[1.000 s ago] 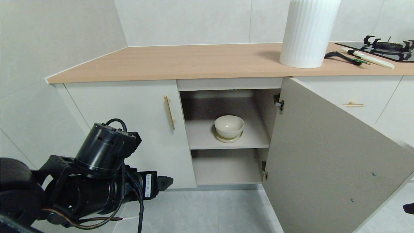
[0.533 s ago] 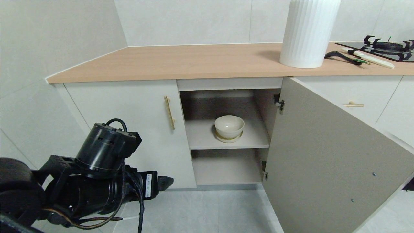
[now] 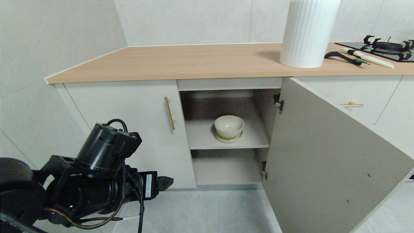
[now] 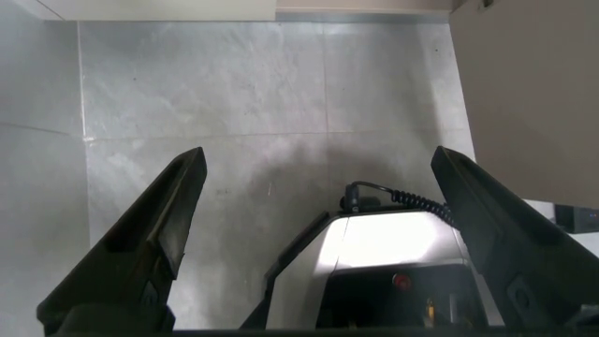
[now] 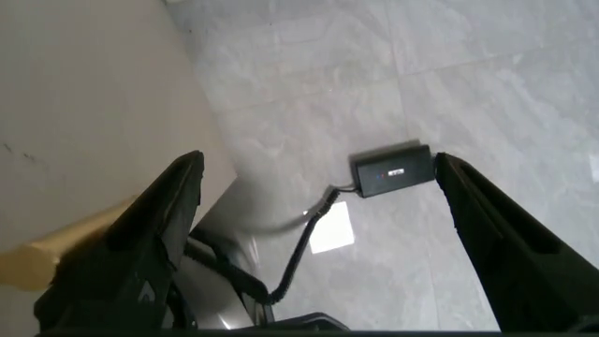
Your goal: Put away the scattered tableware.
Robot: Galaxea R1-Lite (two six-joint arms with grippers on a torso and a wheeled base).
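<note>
Can't see much of the saucer point(image 3: 228, 139) under the bowl point(image 3: 229, 125), just a rim. Losing the white ribbed cylinder point(image 3: 307, 35) top and the hob point(image 3: 388, 47) at the right end of the worktop point(image 3: 194, 61) to the frame. Can't identify the utensils point(image 3: 372, 60) beside it. Can't see behind the open door point(image 3: 323, 155); also cropped at its bottom corner.

No text is legible to you here: the white label point(image 3: 148, 185) on the left arm point(image 3: 97, 184) bears print too small to read.
</note>
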